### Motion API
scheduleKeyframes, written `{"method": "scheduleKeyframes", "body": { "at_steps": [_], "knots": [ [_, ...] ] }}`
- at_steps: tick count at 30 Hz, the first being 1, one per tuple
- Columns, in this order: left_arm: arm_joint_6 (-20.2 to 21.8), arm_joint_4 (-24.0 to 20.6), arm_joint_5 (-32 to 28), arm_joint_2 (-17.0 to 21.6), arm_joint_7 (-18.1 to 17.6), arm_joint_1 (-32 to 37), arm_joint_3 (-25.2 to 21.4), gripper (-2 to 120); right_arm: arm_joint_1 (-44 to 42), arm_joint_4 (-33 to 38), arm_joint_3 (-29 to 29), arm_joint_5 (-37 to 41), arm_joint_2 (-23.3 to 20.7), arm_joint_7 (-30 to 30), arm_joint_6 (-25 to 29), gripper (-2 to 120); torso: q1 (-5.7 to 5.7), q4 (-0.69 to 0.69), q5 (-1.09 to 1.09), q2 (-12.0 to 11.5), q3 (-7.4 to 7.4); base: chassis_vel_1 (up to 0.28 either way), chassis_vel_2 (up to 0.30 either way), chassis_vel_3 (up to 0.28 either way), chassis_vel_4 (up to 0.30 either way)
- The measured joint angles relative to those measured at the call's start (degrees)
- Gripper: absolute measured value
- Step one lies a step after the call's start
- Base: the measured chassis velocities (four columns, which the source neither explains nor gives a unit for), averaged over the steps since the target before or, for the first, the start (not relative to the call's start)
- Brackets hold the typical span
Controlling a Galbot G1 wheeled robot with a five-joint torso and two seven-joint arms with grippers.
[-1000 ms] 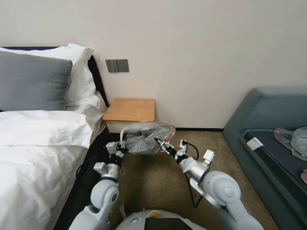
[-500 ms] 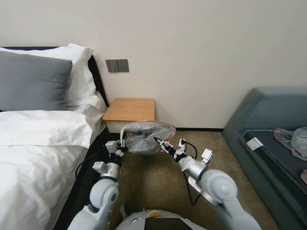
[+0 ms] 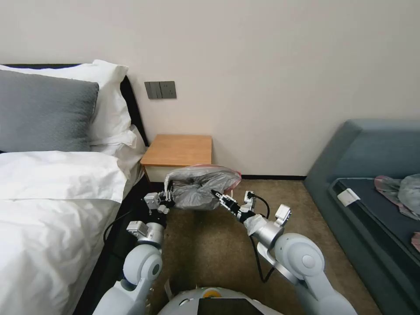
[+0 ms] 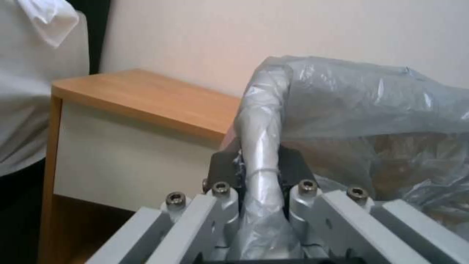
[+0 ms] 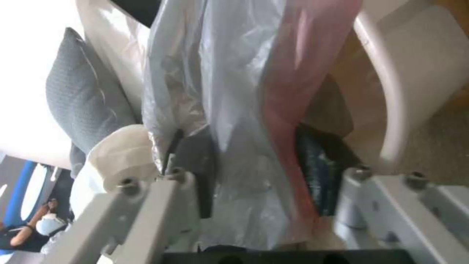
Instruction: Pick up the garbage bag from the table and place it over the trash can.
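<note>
Both arms are up front, and the garbage bag [image 3: 199,188] is stretched between them, low over the carpet [image 3: 218,245] just in front of the table [image 3: 178,151]. At the bag's nine o'clock edge, the left gripper [image 3: 167,197] has its fingers clamped on a twisted rope of film [image 4: 261,176]. At four o'clock the right gripper [image 3: 215,194] is closing on grey and pink folds [image 5: 254,146] between its dark pads. The trash can [image 5: 415,73] sits just beside that gripper, its beige rim against the plastic
</note>
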Motion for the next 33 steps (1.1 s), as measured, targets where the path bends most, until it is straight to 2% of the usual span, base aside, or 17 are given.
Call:
{"method": "scheduleKeyframes", "body": {
  "at_steps": [5,8,9,11,22,33],
  "knots": [
    [0.0,0.7,0.0,-0.1,-0.1,-0.1,0.0,7,-0.3,0.5,0.1,-0.3,0.0,-0.3,0.0,25,0.00,0.00,0.00,0.0,0.00,0.000,0.000,0.000,0.000],
    [0.1,1.4,-0.4,-0.2,-0.4,-0.6,0.0,7,-0.9,1.0,-0.1,-1.8,-0.1,-1.4,0.0,9,0.00,0.00,0.00,0.0,0.00,0.000,0.000,0.000,0.000],
    [0.1,1.4,-0.4,-0.2,-0.4,-0.6,0.0,7,-0.9,1.0,-0.1,-1.8,-0.1,-1.4,0.0,9,0.00,0.00,0.00,0.0,0.00,0.000,0.000,0.000,0.000],
    [0.3,1.7,-1.1,-0.3,-0.8,-0.9,0.0,7,-1.5,1.3,-0.2,-2.7,-0.1,-2.2,-0.2,0,0.00,0.00,0.00,0.0,0.00,0.000,0.000,0.000,0.000],
    [1.4,1.9,-4.4,-0.6,-1.9,-1.5,0.0,7,-4.7,2.2,-0.1,-7.0,-0.1,-5.2,-2.2,0,0.00,0.00,0.00,0.0,0.00,0.000,0.000,0.000,0.000],
    [2.5,1.7,-7.5,-0.4,-2.5,-2.5,-1.1,7,-5.8,0.3,2.2,-18.6,-1.3,-11.3,-3.6,0,0.00,0.00,0.00,0.0,0.00,0.000,0.000,0.000,0.000]
  ]
}}
